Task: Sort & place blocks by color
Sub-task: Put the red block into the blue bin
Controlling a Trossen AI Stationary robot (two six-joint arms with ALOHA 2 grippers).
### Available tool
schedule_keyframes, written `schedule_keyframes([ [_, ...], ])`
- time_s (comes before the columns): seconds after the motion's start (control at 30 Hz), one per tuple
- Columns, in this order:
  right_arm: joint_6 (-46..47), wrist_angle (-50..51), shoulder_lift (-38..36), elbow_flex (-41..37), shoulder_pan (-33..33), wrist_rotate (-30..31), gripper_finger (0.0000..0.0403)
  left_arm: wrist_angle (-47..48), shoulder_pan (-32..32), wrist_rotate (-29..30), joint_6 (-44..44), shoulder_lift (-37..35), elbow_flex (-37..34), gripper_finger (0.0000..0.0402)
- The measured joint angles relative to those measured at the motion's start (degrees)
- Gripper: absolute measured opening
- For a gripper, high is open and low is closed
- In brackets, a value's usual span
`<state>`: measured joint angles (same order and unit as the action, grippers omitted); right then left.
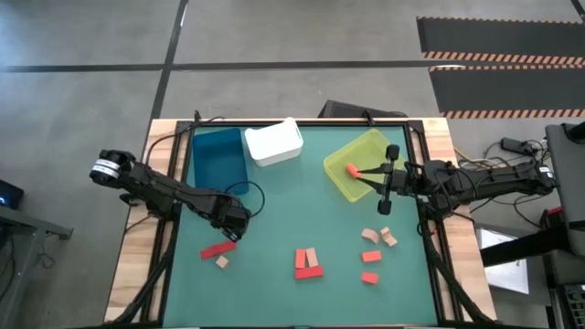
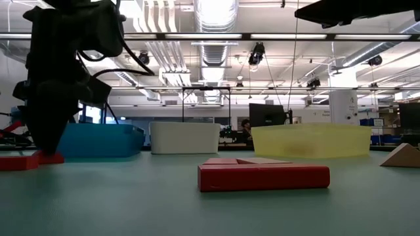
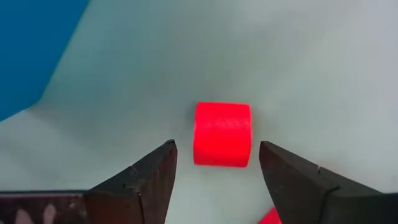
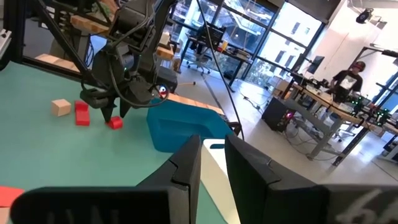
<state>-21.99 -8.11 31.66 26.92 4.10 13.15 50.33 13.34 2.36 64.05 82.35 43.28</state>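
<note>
Nearest the lens in the low view is a red bar point(image 2: 264, 177) lying flat at centre frame with a tan piece behind it; a risk is that any sweep across the mat knocks this group, since nothing holds it. Far left, the left gripper point(image 2: 47, 141) hangs just above a small red block point(image 2: 49, 158) beside another red bar point(image 2: 18, 161); the blue bin point(image 2: 98, 139), white bin point(image 2: 184, 137) and yellow bin point(image 2: 312, 140) sit in a row behind. In the high view the left gripper point(image 1: 228, 233) is at lower left, just above the red bar point(image 1: 218, 249) and a tan cube point(image 1: 222, 262); the right gripper point(image 1: 388, 190) is at centre right at the yellow bin's point(image 1: 366, 151) edge, with an orange block point(image 1: 351, 170) already in that bin. More blocks point(image 1: 308, 263) lie at lower centre and lower right, all unsorted. In the left wrist view the fingers point(image 3: 149, 177) stand spread wide, released, and the red block point(image 3: 222, 134) lies beyond the tips, not between them; closing now would likely miss or nudge it, and a finger could clip the red piece at the bottom edge. In the right wrist view the right fingers point(image 4: 186, 168) are nearly shut and empty. No readable writing, brand or label anywhere.
</note>
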Motion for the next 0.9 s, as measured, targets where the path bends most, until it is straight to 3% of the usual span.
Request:
schedule_keyframes([
  [0.37, 0.54, 0.13, 0.0, 0.0, 0.0, 0.0, 0.0063, -3.68, 0.0, 0.07, 0.0, 0.02, -1.85, 0.0208],
  [0.73, 1.12, 0.16, 0.0, 0.0, 0.0, -0.01, 0.0063, -3.31, 0.0, 0.04, 0.02, 0.0, -2.17, 0.0119],
  [0.9, 1.13, 0.16, 0.0, 0.0, 0.0, -0.02, 0.0063, -3.28, 0.17, -0.71, -0.06, 0.0, -1.05, 0.0116],
])
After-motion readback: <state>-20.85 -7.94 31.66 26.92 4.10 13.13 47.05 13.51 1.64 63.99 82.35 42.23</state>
